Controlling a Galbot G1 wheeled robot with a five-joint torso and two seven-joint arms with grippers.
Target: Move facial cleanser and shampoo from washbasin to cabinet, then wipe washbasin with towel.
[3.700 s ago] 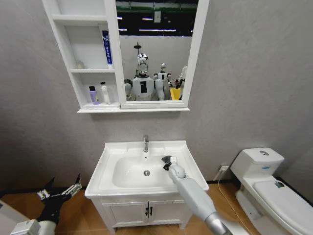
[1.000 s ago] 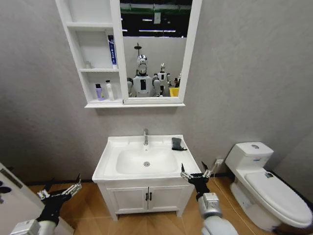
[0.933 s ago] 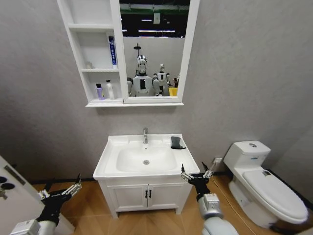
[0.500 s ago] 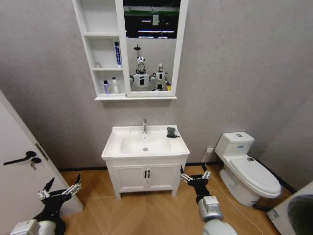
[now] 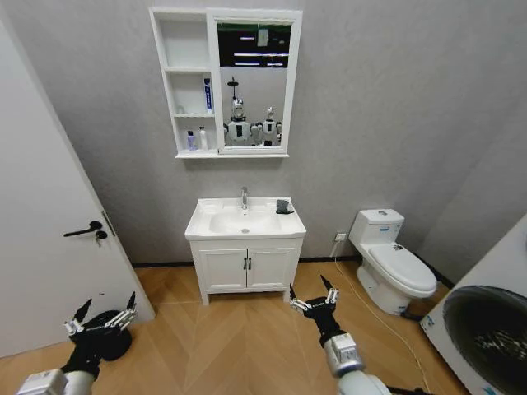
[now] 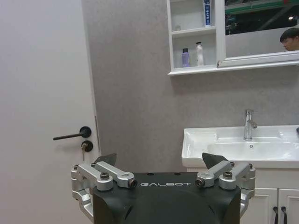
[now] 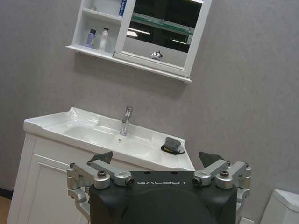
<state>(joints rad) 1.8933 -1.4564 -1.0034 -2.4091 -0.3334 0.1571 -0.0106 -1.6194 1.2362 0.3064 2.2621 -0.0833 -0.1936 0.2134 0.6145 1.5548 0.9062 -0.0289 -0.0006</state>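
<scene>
Towel (image 5: 284, 206): small dark folded cloth lying on the back right corner of the washbasin (image 5: 245, 224) rim, right of the chrome tap (image 5: 244, 197). Judged soft, light and limp; it would bunch under a pinch, so best taken from above across the folded bulk, not by a loose edge.

Two small bottles, one purple (image 5: 191, 141) and one white (image 5: 202, 138), stand upright side by side in the lowest compartment of the cabinet (image 5: 187, 82), with a blue tube (image 5: 208, 94) in the compartment above. Probably light rigid plastic and smooth, so apt to slip; grip mid-body. Labels too small to read.

Basin rim looks glazed and slick, with nothing else on it.

Left hand (image 5: 100, 319) low over the wood floor (image 5: 230, 337) near the white door (image 5: 41, 214), fingers spread, holding nothing. Right hand (image 5: 311, 300) low in front of the vanity (image 5: 247, 266), fingers likewise spread and empty. Both well apart from the basin.

Room: grey walls, toilet (image 5: 391, 263) to the right, washing machine (image 5: 486, 329) at the far right.
</scene>
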